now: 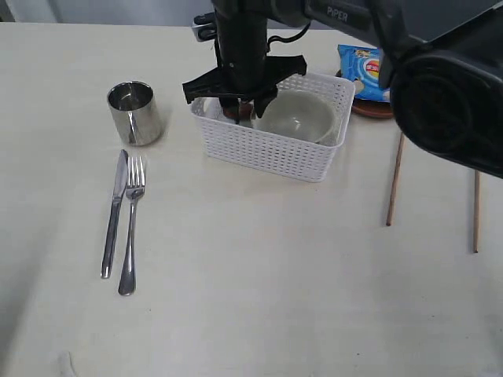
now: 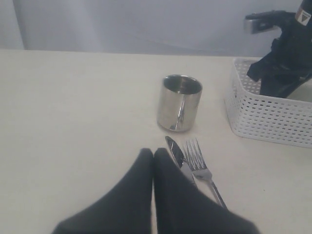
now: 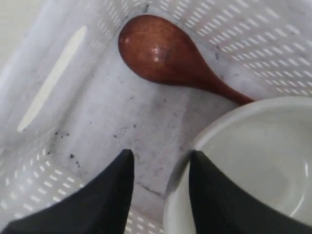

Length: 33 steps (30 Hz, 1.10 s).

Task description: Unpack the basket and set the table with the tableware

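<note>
Right gripper (image 3: 161, 156) is down inside the basket (image 1: 271, 149), at the near rim of the bowl (image 1: 302, 118). Likely step: take the bowl by its rim.

To do it well:
- lower straight, one finger inside the rim and one outside
- close firmly and lift clear of the basket wall
- mind the spoon (image 3: 165, 51) on the basket floor beside the bowl

Fingers (image 3: 214, 204) moderately apart, nothing held; contact with the rim unclear. Left gripper (image 2: 153, 152) has fingers together, empty, above the table (image 1: 275, 298) near the knife (image 1: 114, 216) and fork (image 1: 132, 228)

Robot lab: pale table (image 1: 259, 314), PIPER-marked arm (image 1: 338, 12)
</note>
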Available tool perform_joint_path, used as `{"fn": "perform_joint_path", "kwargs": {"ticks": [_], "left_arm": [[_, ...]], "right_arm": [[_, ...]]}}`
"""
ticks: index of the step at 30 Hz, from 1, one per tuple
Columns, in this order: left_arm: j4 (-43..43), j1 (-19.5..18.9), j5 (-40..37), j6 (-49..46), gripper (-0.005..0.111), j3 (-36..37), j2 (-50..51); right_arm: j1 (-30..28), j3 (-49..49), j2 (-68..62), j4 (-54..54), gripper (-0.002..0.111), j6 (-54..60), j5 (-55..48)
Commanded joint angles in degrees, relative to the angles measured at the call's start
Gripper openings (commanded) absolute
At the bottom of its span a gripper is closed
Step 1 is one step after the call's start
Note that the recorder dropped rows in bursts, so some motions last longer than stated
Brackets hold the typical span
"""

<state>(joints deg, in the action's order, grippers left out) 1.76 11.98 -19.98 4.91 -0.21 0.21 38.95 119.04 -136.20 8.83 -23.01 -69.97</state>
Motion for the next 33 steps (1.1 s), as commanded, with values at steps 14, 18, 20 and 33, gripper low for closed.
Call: {"fn": "perform_joint_path", "kwargs": {"ticks": [14, 18, 20, 33], "left_arm": [[-0.05, 0.26, 0.12, -0.17, 0.0, 0.21, -0.21], [-0.05, 0.26, 0.12, -0.17, 0.0, 0.21, -0.21], [-0.05, 0.26, 0.12, -0.17, 0.0, 0.21, -0.21], [-0.05, 0.26, 0.12, -0.17, 0.0, 0.21, -0.21]], "right_arm": [[0.64, -1.01, 4.78, 2.28, 0.037, -1.88, 0.0], [0.31, -4.34, 5.74, 3.76, 0.037, -2.82, 0.0], [-0.1, -6.08, 5.88, 2.36, 0.038, -2.94, 0.0], [-1.58, -7.88, 5.13, 3.16, 0.042, -10.38, 0.0]]}}
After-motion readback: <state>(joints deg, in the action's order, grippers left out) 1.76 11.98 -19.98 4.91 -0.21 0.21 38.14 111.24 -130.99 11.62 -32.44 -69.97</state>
